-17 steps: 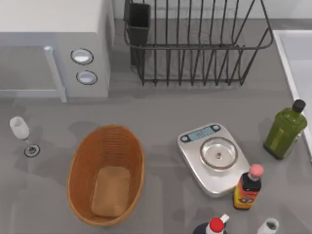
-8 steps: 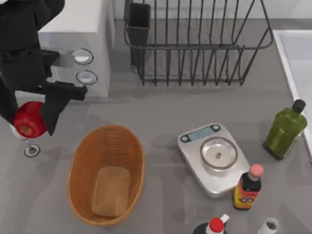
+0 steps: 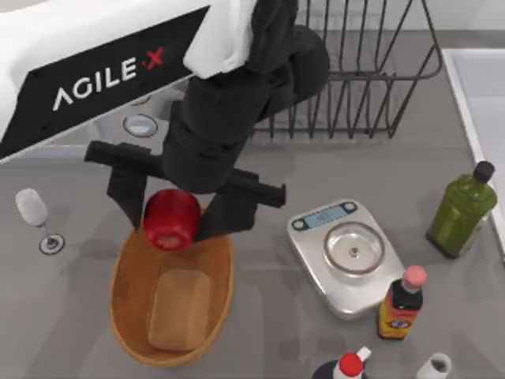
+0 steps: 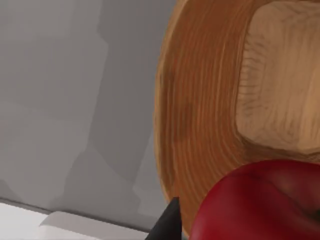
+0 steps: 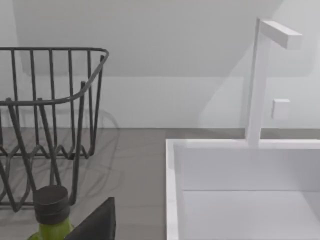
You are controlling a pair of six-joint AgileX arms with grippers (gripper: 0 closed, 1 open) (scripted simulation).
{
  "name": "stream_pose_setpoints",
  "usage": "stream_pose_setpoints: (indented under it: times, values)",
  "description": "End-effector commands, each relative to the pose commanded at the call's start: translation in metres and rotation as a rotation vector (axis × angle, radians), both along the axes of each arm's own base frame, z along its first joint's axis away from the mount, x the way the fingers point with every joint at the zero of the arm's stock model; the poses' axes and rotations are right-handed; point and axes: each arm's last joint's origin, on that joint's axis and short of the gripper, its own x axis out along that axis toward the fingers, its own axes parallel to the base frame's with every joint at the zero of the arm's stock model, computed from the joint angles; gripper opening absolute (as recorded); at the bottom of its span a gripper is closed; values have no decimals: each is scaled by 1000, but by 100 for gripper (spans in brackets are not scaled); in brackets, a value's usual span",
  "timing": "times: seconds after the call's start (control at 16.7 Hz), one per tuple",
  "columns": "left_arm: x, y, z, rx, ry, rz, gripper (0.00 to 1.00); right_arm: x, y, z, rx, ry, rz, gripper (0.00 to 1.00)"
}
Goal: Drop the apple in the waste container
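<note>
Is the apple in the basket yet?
Not yet: the left gripper holds the apple above the basket's far rim.

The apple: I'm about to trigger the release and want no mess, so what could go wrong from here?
1. The apple, held in the left pincer, sits over the basket's far rim rather than its middle, so it might clip the rim and roll onto the table.
2. If it rolls out toward the top view's left, it could knock the wine glass standing there.
</note>
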Motion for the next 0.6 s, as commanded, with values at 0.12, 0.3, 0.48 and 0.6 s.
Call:
stream_pose_setpoints:
  times: [0.12,0.3,0.48,0.6]
  values:
    - [-14,-18,0,41,-51,-1,0,0,0,0,0,0,0,100]
    - [-22,-27,3,61,-84,-1,0,0,0,0,0,0,0,100]
    - [-22,-27,3,61,-84,-1,0,0,0,0,0,0,0,100]
    - [-21,-26,3,57,-83,1,0,0,0,0,0,0,0,100]
